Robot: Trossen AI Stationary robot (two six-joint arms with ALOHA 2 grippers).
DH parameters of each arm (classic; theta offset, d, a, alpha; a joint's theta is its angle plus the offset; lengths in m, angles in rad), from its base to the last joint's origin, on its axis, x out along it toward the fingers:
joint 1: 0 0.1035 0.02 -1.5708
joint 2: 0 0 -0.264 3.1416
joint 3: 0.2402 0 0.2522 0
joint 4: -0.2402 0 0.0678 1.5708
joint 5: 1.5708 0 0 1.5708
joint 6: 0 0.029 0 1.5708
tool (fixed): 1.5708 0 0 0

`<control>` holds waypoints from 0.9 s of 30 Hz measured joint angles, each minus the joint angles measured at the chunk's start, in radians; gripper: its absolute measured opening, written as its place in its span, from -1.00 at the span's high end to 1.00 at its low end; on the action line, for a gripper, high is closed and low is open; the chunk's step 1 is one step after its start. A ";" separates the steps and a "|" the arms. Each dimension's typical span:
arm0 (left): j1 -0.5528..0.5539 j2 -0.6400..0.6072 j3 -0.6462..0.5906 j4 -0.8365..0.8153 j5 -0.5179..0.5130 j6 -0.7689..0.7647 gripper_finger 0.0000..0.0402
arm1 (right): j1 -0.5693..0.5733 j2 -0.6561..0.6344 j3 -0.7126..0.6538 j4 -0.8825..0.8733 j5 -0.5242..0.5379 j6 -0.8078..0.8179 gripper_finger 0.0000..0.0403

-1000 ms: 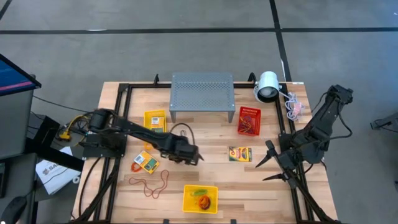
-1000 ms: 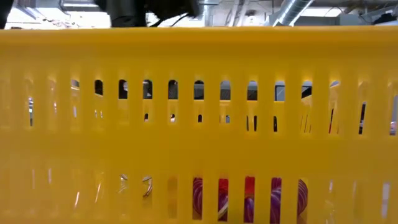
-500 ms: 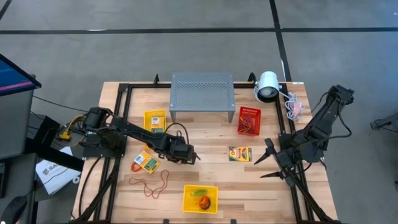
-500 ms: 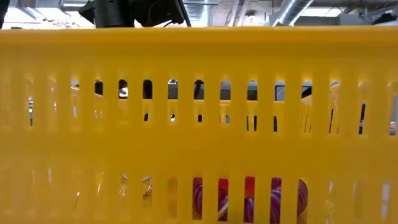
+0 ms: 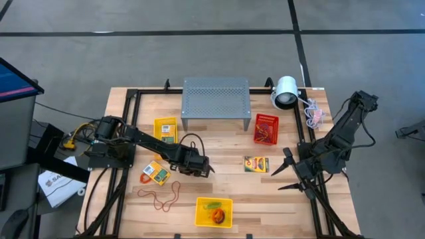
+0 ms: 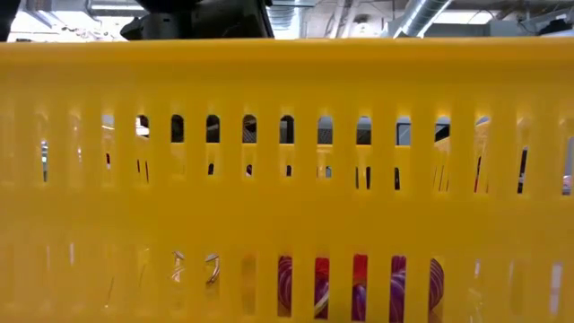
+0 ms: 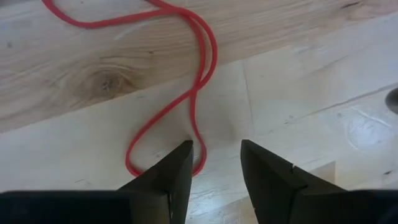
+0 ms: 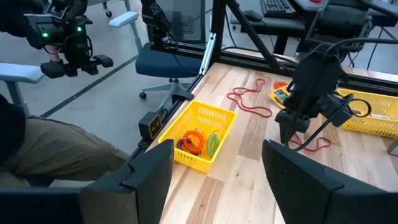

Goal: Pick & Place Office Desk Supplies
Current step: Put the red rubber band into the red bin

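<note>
**Left arm at red band; sorting partly done**

Left gripper [image 7: 214, 163] down on the wood, fingers narrowed, not shut, with a red rubber band's [image 7: 198, 93] loop end between the tips. Not yet lifted. Yellow basket [image 5: 214, 212] already holds several bands. Crayon boxes still out. Right gripper [image 8: 214, 171] waits, spread wide.

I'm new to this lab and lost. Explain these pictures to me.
Two dark robot arms work at a wooden table. One picture looks down from above; one sits at table height, blocked by a yellow basket; two come from cameras on the wrists. The left pincer is open, low over a red rubber band, nothing held. The right pincer waits open at the table's right edge. Also on the table: crayon boxes, a red basket, a grey metal stand and a white lamp.
</note>
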 joint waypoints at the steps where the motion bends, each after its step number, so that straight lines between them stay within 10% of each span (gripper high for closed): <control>1: 0.000 0.002 0.000 -0.001 0.000 -0.002 0.33 | 0.000 0.000 0.000 -0.001 0.000 0.000 -0.19; 27: 0.003 0.035 0.000 -0.014 0.051 0.018 0.57 | 0.002 0.000 0.000 -0.023 -0.004 -0.001 -0.19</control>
